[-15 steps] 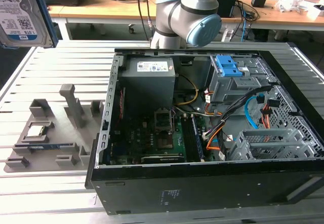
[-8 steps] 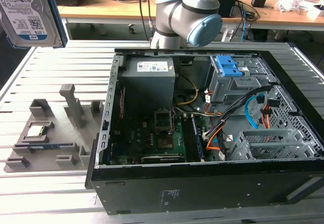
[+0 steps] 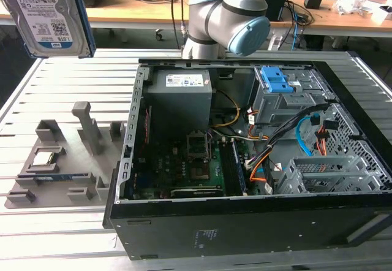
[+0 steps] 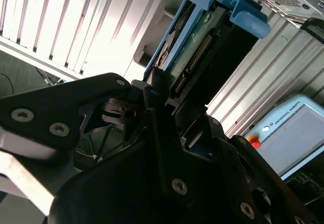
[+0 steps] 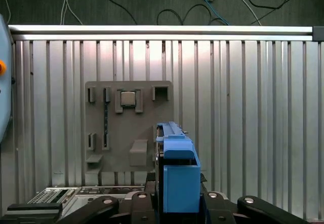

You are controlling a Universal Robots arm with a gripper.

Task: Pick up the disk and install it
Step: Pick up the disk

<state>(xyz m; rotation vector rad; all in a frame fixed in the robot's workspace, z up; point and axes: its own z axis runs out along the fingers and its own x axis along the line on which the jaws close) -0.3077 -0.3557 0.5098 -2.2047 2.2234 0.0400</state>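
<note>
While the gripper (image 4: 166,101) clamps it, silver-grey disk (image 3: 52,19), white-and-blue label (image 3: 54,4), blue bracket rails (image 5: 178,181).

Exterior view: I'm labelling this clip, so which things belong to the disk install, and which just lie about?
Job: silver-grey rectangular hard disk in blue plastic rails; black gripper clamping it; open black metal computer case; grey drive bay.
Lying about: small square silver chip; grey plastic parts holder.
</note>
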